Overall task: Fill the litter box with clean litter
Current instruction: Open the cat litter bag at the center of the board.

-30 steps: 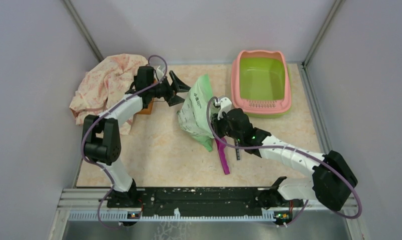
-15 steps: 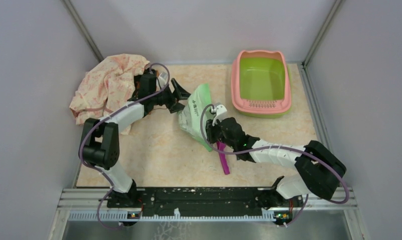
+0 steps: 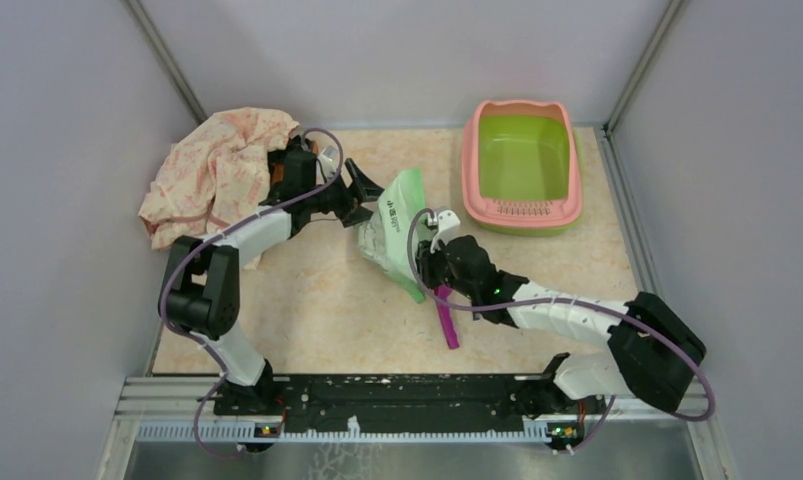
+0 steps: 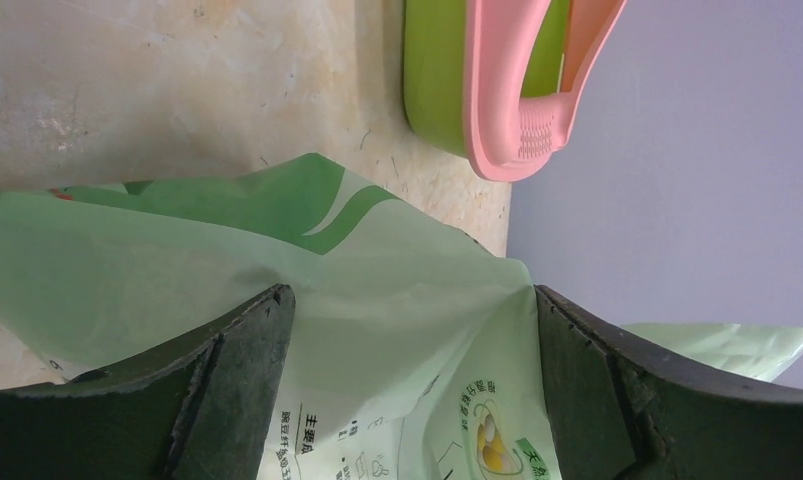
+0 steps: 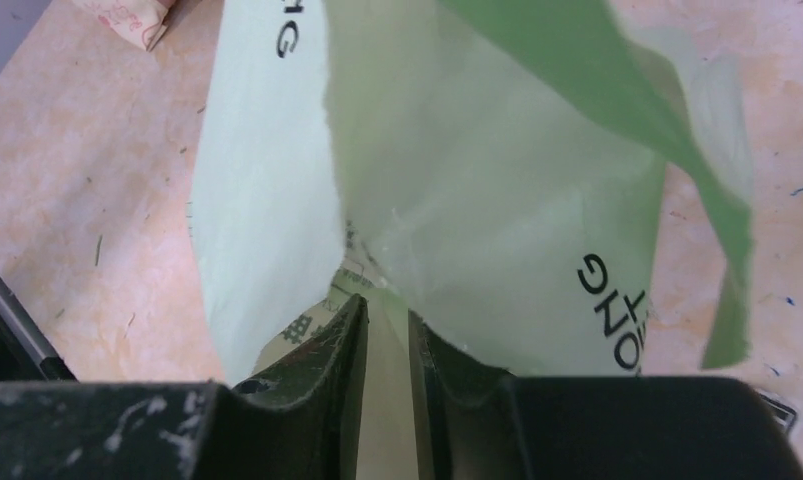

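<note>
1. The left gripper, left of centre, has its jaws spread wide, with the green bag edge between them.
2. The right gripper, at centre, has its jaws slightly open at the bag.
3. The litter box sits on the bench, upper right, apart from the bag.

We see the litter box sitting flat and upright at the far right corner of the counter, its long side running away from us. It is a rectangular plastic tray with a pink rim all round, a lime-green inner basin and a slotted pink ledge at its near end. The basin's green floor shows plain from side to side. In the left wrist view we catch the pink rim, the slots and the green outer side edge-on.
</note>
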`<action>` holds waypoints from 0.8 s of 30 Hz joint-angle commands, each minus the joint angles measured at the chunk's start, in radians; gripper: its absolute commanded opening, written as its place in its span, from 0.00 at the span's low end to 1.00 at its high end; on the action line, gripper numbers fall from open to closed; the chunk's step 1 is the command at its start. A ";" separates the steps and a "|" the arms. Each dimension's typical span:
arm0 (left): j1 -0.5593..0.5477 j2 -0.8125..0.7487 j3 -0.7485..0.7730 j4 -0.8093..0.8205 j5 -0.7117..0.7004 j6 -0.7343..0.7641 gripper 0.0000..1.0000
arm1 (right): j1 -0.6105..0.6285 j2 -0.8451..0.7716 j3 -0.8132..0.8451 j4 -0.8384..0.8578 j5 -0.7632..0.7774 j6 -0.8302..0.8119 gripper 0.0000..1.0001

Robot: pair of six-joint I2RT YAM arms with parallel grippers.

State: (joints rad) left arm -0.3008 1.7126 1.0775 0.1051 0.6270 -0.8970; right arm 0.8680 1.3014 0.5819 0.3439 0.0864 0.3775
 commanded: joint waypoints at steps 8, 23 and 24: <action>-0.012 -0.016 0.007 -0.088 -0.021 0.061 0.91 | 0.011 -0.272 0.234 -0.392 0.063 -0.118 0.27; -0.010 -0.022 0.060 -0.157 0.002 0.118 0.94 | 0.040 -0.428 0.148 -0.750 0.089 -0.017 0.41; -0.011 -0.019 0.066 -0.162 0.002 0.123 0.95 | 0.046 -0.440 0.128 -0.751 0.097 -0.001 0.43</action>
State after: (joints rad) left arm -0.3008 1.6993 1.1133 0.0143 0.6167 -0.8364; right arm 0.8822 0.9218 0.7616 -0.3355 0.1703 0.3050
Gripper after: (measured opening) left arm 0.936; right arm 0.390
